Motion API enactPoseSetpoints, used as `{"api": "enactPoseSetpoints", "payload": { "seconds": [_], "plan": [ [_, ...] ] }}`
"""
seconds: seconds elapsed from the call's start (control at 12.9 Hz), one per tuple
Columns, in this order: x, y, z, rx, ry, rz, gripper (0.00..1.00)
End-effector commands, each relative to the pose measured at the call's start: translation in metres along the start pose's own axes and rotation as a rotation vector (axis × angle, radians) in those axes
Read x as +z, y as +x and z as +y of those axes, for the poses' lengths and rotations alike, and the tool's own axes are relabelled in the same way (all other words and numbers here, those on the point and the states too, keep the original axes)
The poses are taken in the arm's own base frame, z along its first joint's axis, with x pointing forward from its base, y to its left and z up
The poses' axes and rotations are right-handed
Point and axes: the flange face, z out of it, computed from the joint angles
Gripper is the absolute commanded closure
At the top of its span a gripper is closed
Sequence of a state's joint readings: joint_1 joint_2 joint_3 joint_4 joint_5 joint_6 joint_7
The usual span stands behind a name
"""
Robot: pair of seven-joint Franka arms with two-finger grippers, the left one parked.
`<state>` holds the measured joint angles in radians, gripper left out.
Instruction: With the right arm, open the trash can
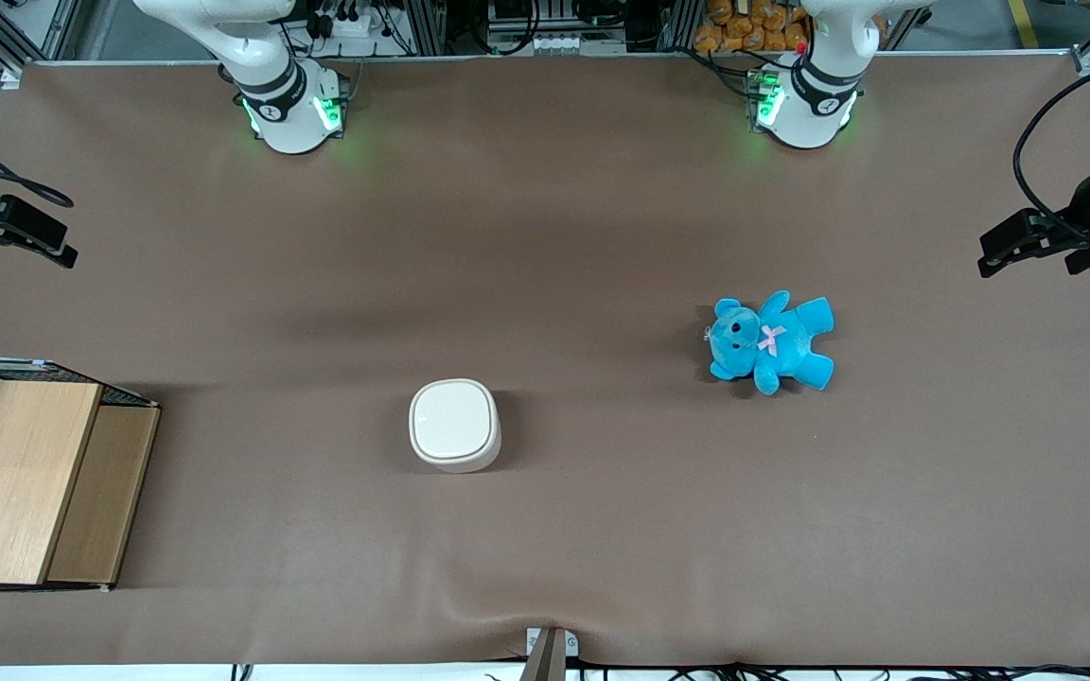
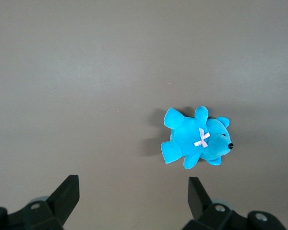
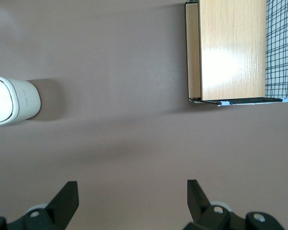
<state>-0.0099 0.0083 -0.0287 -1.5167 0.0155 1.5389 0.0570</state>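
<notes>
Brown matting [image 1: 545, 236] covers the whole table, lightly rippled along the edge nearest the front camera.

Bin [image 1: 454, 425]: small, cream-white, rounded-square, with a flat white lid lying closed and level. It stands upright in the lower middle of the front view, alone on the mat. Contents hidden. In the right wrist view the bin [image 3: 12, 101] shows its lid and one side wall; faint grey lettering runs along that wall, too small to read.

Box [image 1: 29, 478]: pale wood panels with black wire mesh, at the lower left of the front view, toward the working arm's end, well apart from the bin. In the wrist view the box [image 3: 230, 50] shows a plain wooden top and a mesh side; nothing can be seen inside.

Teddy [image 1: 770, 342]: bright blue plush with a pink bow, lying flat toward the parked arm's end.

Gripper [image 1: 8, 229]: black, at the left edge of the front view, above the mat and clear of the bin. Its fingers [image 3: 67, 196] stand spread wide, holding nothing.
</notes>
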Motion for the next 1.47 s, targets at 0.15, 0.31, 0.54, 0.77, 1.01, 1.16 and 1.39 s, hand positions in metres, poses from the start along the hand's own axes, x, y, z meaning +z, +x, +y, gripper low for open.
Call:
{"api": "enactPoseSetpoints", "payload": {
  "seconds": [0.15,0.31,0.54,0.77,1.01,1.16,1.39],
  "plan": [
    [-0.005,-0.001,0.002,-0.011,-0.018,0.007,0.00],
    [-0.005,-0.001,0.004,-0.006,-0.017,0.007,0.00],
    [0.000,0.001,0.002,-0.011,-0.017,-0.002,0.00],
    [0.007,-0.001,-0.006,-0.011,-0.032,-0.035,0.00],
    [0.017,0.007,-0.010,-0.021,-0.019,-0.051,0.00],
    [0.031,0.017,-0.021,-0.041,-0.021,-0.065,0.20],
    [0.039,0.037,-0.039,-0.061,-0.012,-0.069,0.53]
  ]
}}
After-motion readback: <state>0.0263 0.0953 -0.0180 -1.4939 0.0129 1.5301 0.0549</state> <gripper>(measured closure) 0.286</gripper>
